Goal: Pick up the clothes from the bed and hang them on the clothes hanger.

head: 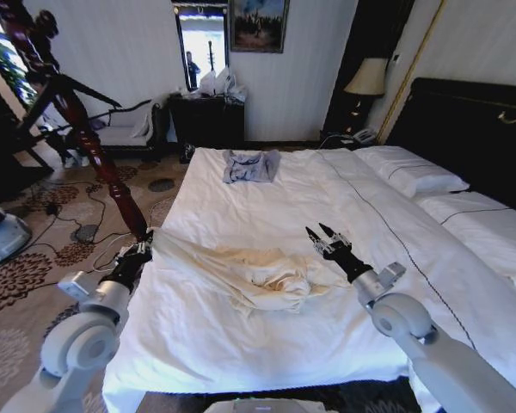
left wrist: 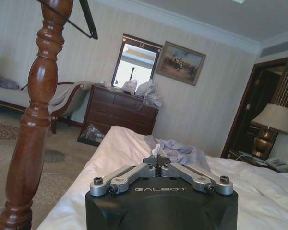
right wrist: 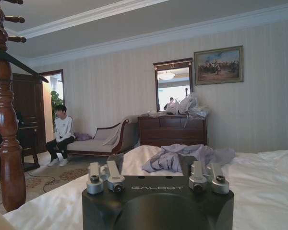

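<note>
The cream clothes (head: pixel 258 271) lie crumpled on the near middle of the bed (head: pixel 241 344), with one edge stretched toward the bed's left side. There my left gripper (head: pixel 138 252) is shut on that edge. In the left wrist view a pale scrap of the clothes (left wrist: pixel 156 149) sticks up from my left gripper (left wrist: pixel 156 161). My right gripper (head: pixel 324 233) hovers open just right of the clothes, fingers apart and holding nothing; it looks the same in the right wrist view (right wrist: pixel 153 168). The clothes hanger (head: pixel 95 146) stands off the bed's left edge, close to my left arm (left wrist: pixel 33 120) (right wrist: pixel 7 124).
A small grey-blue garment (head: pixel 249 165) lies at the far end of the bed. White pillows (head: pixel 413 172) rest against the dark headboard on the right. A dresser (head: pixel 208 119) and a chaise (head: pixel 129 129) stand by the far wall. Cables (head: pixel 86 232) cross the carpet on the left.
</note>
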